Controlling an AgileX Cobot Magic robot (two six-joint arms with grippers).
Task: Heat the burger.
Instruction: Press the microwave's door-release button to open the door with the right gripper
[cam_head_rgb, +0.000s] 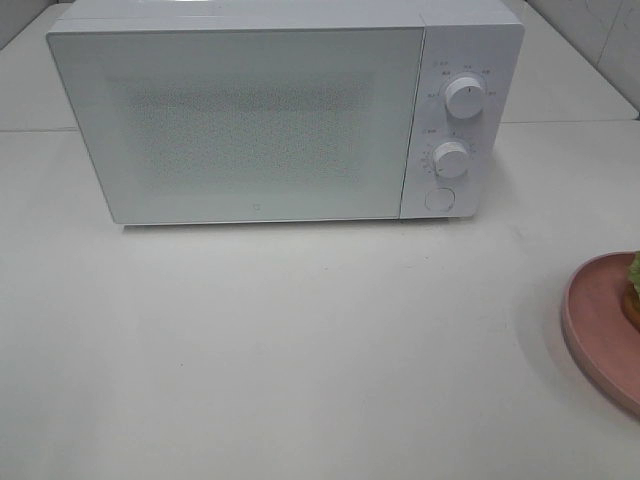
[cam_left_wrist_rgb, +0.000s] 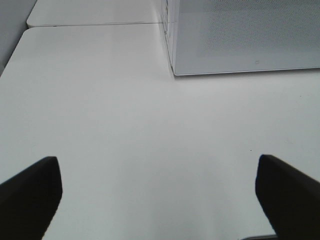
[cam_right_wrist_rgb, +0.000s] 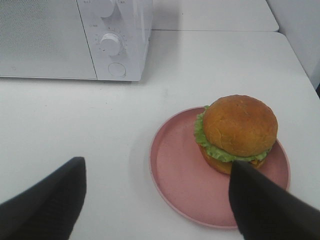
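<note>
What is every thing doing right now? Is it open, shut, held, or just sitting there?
Microwave: door shut.
Burger: whole, sitting on the pink plate, not held.
Pink plate: lying flat on the table.
Left gripper: open, empty.
Right gripper: open, empty, close to the plate.

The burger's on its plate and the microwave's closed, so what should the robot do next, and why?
Probably move the right gripper toward the round button under the knobs to open the microwave. It is shut, the burger sits untouched on the pink plate, and the right gripper is open and empty.
</note>
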